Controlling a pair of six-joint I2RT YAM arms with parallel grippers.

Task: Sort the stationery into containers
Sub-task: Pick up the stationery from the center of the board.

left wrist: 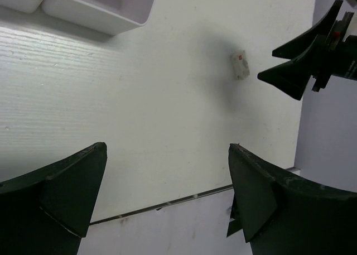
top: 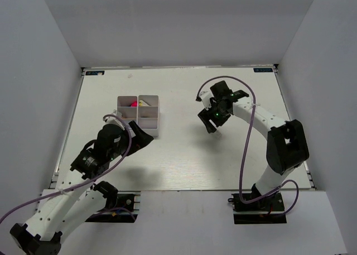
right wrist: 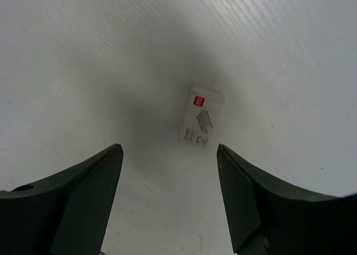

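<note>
A small white box with a red label (right wrist: 201, 123) lies flat on the table. It also shows in the left wrist view (left wrist: 241, 64) and, partly hidden, in the top view (top: 218, 135). My right gripper (right wrist: 169, 149) is open and empty, hovering just above and short of the box; it also shows in the top view (top: 211, 125). The white organizer (top: 149, 123) stands left of centre, with a pink item (top: 134, 103) and a yellowish item (top: 144, 102) in its far compartments. My left gripper (top: 143, 139) is open and empty beside the organizer's near right corner (left wrist: 106, 18).
The right gripper's dark fingers (left wrist: 298, 62) show at the right edge of the left wrist view, next to the box. The table's near edge (left wrist: 167, 205) runs between my left fingers. White walls close in the table on three sides.
</note>
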